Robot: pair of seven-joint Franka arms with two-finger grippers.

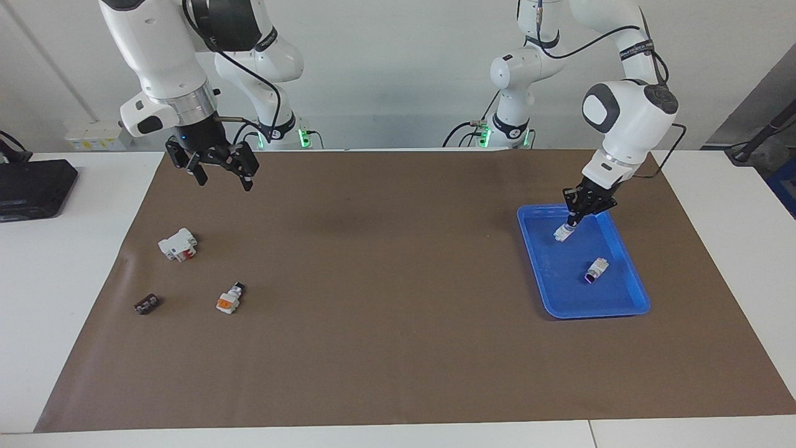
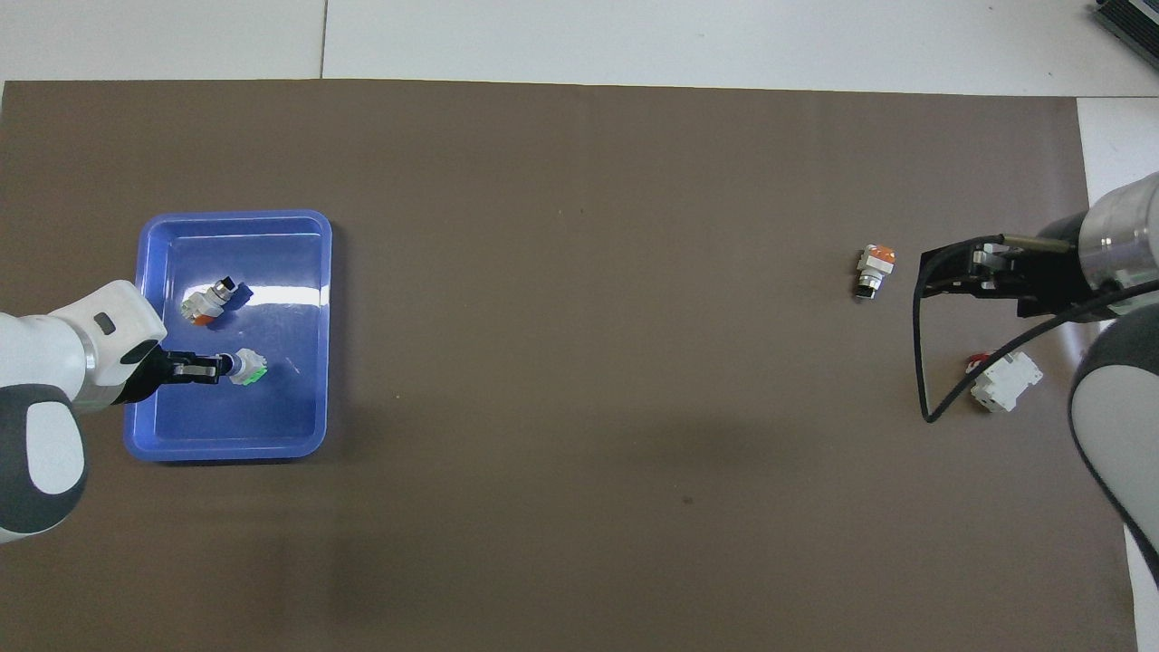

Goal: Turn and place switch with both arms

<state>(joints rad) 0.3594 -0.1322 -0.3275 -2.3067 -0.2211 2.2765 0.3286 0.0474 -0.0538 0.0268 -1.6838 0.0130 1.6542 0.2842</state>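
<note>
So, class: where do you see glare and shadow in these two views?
Overhead view: a bright streak of glare lies across the floor of the blue tray, beside the switch with the purple end; a soft dark patch falls on the brown mat. Facing view: no such streak on the tray, only faint shadows on the mat.

The left tool [image 1: 575, 219] is above the shallow blue plastic tray [image 1: 628, 308] at the left arm's end of the desk [image 1: 385, 373], with the small white green-faced switch [image 1: 562, 233] at its tip, held clear of the tray floor. A white purple-ended switch [image 1: 596, 270] lies in the same tray, farther from the robots than that tool. The right tool [image 1: 219, 167] is over the right arm's end, above a white blocky red-marked switch [image 1: 178, 244]; the white orange-faced switch [image 1: 229, 300] and a small dark block [image 1: 147, 304] lie near it, farther from the robots.
</note>
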